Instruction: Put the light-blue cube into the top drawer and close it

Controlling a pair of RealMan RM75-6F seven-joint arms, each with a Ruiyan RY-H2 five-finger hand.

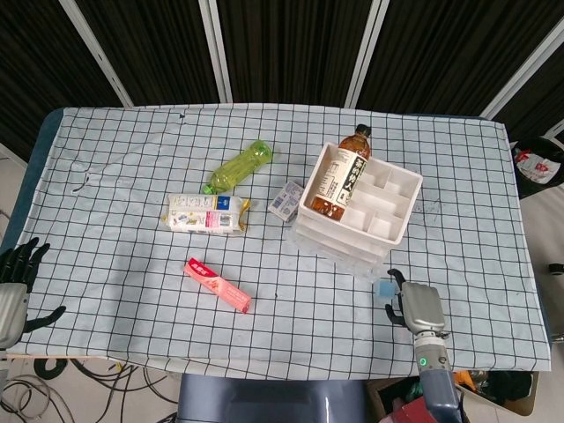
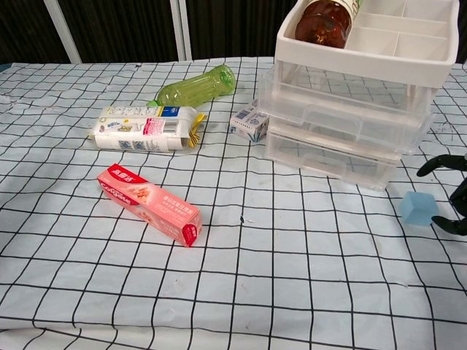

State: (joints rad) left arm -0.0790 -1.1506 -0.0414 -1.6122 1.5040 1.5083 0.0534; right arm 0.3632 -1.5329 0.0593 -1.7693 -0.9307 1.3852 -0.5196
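- The light-blue cube [image 1: 385, 288] lies on the checked tablecloth [image 1: 132, 167] in the lower right of the head view, in front of the drawer unit [image 1: 357, 211], whose drawers appear closed.
- The right hand [image 1: 418, 310] sits just beside the cube, fingers [image 2: 441, 163] spread around it, holding nothing.
- The left hand [image 1: 18, 282] hovers at the lower left edge, fingers apart, empty.
- A brown bottle [image 1: 344, 174] lies in the tray atop the unit.

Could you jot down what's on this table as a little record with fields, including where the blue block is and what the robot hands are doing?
blue cube: light-blue cube on the cloth, just beside the right robot hand, not held
left robot hand: left robot hand at the table edge, fingers apart, holding nothing
drawers: drawer unit, both drawers look closed
on top: tray with brown bottle
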